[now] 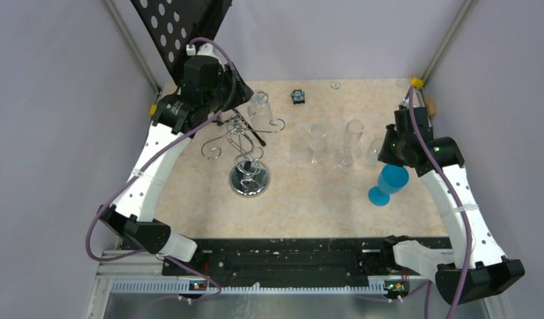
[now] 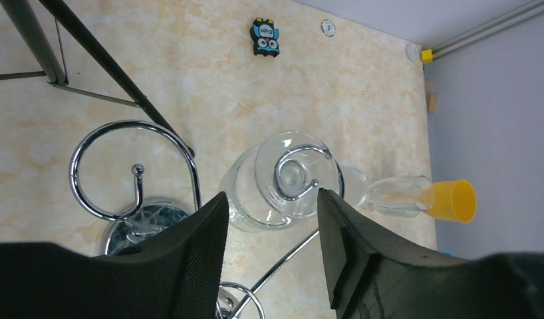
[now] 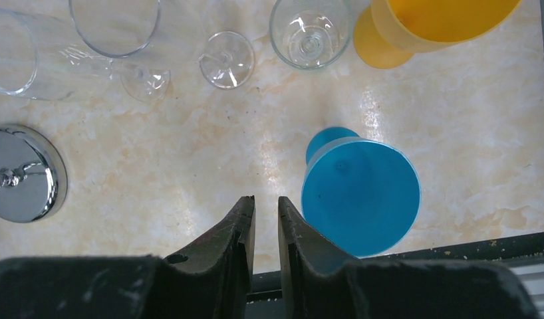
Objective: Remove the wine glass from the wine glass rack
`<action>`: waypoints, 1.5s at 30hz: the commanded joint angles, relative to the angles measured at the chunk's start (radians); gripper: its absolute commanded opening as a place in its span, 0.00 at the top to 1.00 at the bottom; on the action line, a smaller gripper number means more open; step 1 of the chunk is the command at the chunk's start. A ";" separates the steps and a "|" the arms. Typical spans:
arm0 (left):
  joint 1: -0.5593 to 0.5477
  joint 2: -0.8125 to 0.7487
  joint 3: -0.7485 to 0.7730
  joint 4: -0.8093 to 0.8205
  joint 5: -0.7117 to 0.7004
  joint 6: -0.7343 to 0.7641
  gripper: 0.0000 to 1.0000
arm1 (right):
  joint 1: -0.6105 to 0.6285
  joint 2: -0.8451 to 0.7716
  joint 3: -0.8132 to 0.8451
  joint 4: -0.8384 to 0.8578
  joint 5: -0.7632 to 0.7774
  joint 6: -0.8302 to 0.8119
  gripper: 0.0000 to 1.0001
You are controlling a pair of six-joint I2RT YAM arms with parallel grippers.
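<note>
Left hand [image 2: 269, 256] open, fingers spread just short of the wine glass [image 2: 286, 178], which hangs foot-up on a curled hook of the wine glass rack [image 2: 143, 226] on the counter [image 2: 209, 86]; right hand [image 3: 266, 232] closed, empty, beside blue goblet [image 3: 360, 196]

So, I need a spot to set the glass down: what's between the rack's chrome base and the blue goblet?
Only bare table, seen in the right wrist view, between the chrome base and the blue goblet.
</note>
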 commanded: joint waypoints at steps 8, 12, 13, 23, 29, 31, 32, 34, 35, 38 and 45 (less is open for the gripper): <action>0.024 0.045 -0.019 0.035 0.084 -0.041 0.44 | 0.008 -0.013 0.046 0.045 -0.018 -0.019 0.80; 0.026 0.040 -0.051 0.068 0.086 -0.084 0.48 | 0.007 -0.013 0.040 0.052 -0.023 -0.018 0.80; 0.026 0.042 -0.059 0.072 0.086 -0.094 0.49 | 0.008 -0.015 0.039 0.053 -0.024 -0.018 0.80; 0.042 -0.039 -0.228 0.251 0.070 -0.255 0.54 | 0.007 -0.021 0.025 0.063 -0.037 -0.022 0.79; 0.047 -0.104 -0.306 0.332 0.042 -0.302 0.52 | 0.007 -0.025 0.024 0.064 -0.034 -0.026 0.79; 0.052 -0.108 -0.311 0.331 0.048 -0.309 0.52 | 0.008 -0.028 0.021 0.067 -0.034 -0.026 0.80; 0.055 -0.107 -0.314 0.331 0.055 -0.313 0.52 | 0.007 -0.028 0.020 0.066 -0.036 -0.028 0.79; 0.060 -0.105 -0.321 0.330 0.072 -0.325 0.53 | 0.008 -0.029 0.019 0.067 -0.037 -0.027 0.80; 0.061 -0.105 -0.325 0.331 0.080 -0.334 0.55 | 0.008 -0.029 0.019 0.067 -0.037 -0.029 0.80; 0.064 -0.109 -0.334 0.338 0.087 -0.352 0.58 | 0.009 -0.032 0.017 0.067 -0.038 -0.030 0.80; 0.062 -0.087 -0.325 0.324 0.124 -0.351 0.62 | 0.008 -0.040 0.014 0.070 -0.039 -0.030 0.80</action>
